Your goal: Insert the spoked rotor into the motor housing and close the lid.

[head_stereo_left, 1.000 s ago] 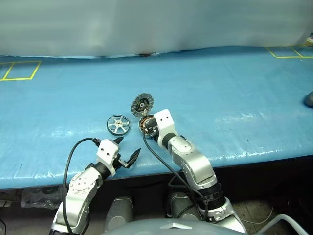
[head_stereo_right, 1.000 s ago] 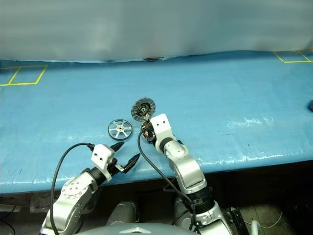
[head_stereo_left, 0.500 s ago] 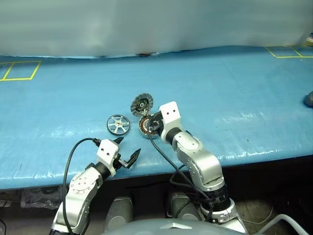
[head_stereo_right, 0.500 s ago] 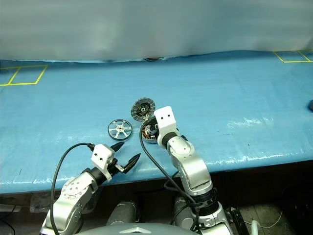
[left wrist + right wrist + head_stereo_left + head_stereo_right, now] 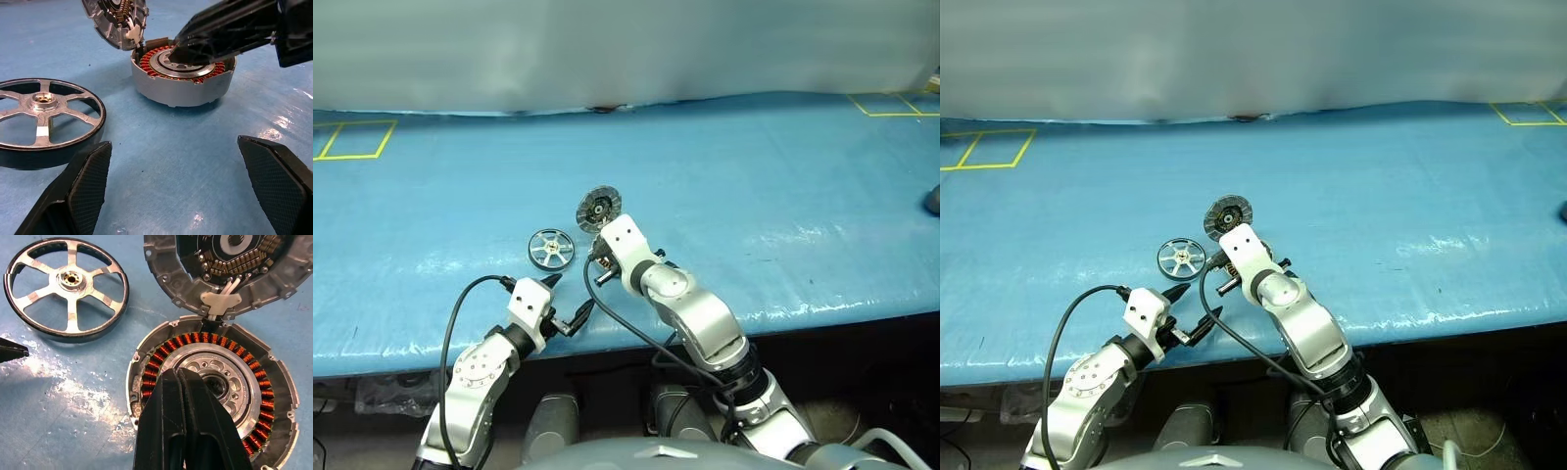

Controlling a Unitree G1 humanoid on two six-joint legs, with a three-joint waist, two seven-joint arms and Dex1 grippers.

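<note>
Item: my right pincer, closed and empty, over motor housing; lid open. Spoked rotor beside it on tabletop. Left pincer wide open, empty.

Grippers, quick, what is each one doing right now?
Left tool: open, holding nothing.
Right tool: shut, empty, tips over the motor housing centre.

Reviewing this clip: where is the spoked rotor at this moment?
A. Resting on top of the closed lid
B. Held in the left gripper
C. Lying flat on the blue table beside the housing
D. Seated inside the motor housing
C: the spoked rotor lies flat on the blue table, apart from the motor housing, whose lid stands open, with the shut right gripper over the housing's centre and the left gripper open and empty.
</note>
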